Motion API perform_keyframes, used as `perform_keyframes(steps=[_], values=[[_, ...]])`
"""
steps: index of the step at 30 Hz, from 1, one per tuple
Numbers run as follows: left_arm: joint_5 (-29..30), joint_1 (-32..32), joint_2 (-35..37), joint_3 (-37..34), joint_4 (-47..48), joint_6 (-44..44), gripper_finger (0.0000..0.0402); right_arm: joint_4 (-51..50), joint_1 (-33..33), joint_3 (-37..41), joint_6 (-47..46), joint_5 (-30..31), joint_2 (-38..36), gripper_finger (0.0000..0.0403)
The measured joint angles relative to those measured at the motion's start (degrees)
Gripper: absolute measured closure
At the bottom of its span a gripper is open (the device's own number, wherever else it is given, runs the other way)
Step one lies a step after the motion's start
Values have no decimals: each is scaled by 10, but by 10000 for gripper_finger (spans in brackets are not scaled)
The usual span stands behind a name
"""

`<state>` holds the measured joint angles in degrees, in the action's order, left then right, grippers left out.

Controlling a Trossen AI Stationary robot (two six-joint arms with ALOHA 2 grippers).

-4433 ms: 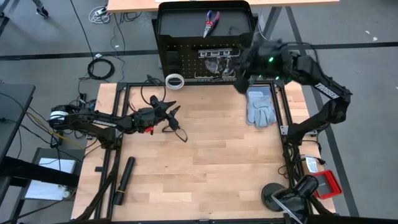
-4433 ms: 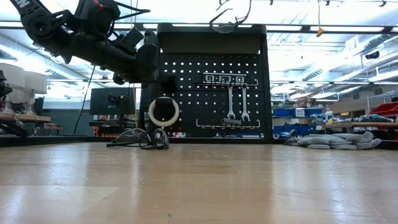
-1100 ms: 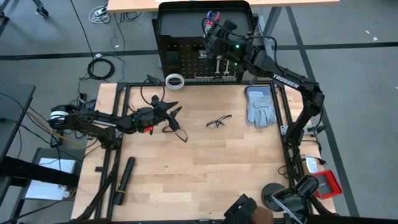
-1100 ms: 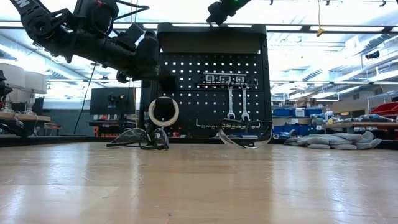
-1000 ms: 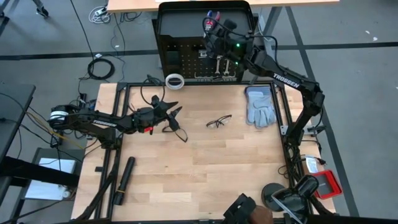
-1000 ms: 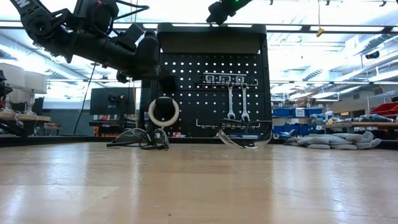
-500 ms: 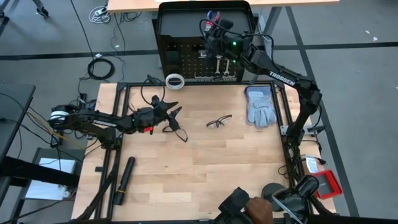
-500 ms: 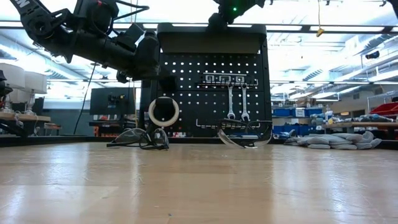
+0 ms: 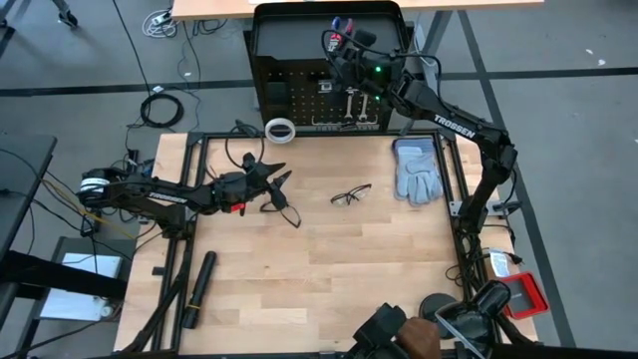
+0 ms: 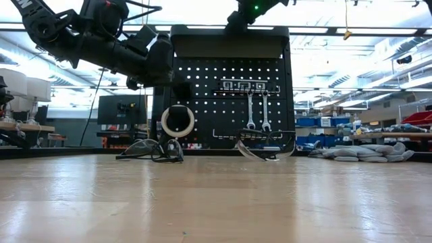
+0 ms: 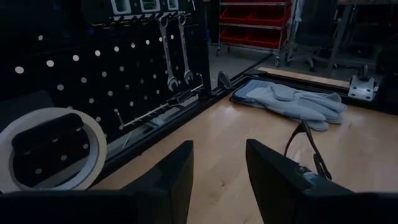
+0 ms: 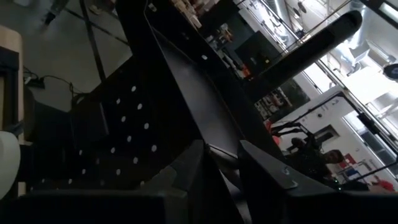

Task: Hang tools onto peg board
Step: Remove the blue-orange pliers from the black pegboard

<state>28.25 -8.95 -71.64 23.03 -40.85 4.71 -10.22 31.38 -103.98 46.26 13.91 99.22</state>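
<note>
1. Your right arm reaches from the worktop's right edge up and over the far edge, elbow high, and ends above the peg board's hooded top shelf. The right gripper sits right at the red-and-blue-handled pliers lying on that shelf; its fingers show a narrow gap in the right wrist view, but you cannot tell whether they grip the pliers.
2. Your left arm lies low and stretched out from the worktop's left edge toward its middle. The left gripper hangs spread apart, holding nothing, its fingers clearly separated in the left wrist view.
3. One pair of black-framed glasses lies near the middle of the worktop; another pair lies just beside the left gripper.
4. The white tape ring leans at the far edge against the peg board.
5. The high, low and left wrist views show two silver wrenches hanging on the peg board, under the black strip with white squares.
6. Grey gloves lie near the far right corner; a long black cylinder lies by the near left corner.
7. At the near edge, a person's hand shows in the high view alone.
</note>
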Motion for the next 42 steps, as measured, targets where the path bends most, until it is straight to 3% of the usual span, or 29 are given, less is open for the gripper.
perform_keyframes(steps=[10,22,29,42], values=[[0,0,0,0,0,0,249,19,0,-2,20,29,-3,372],[0,0,0,0,0,0,249,19,-19,0,31,90,-11,375],[0,0,0,0,1,0,249,19,-60,1,72,148,-29,380],[0,0,0,0,-4,0,249,-9,-124,1,74,189,-71,382]])
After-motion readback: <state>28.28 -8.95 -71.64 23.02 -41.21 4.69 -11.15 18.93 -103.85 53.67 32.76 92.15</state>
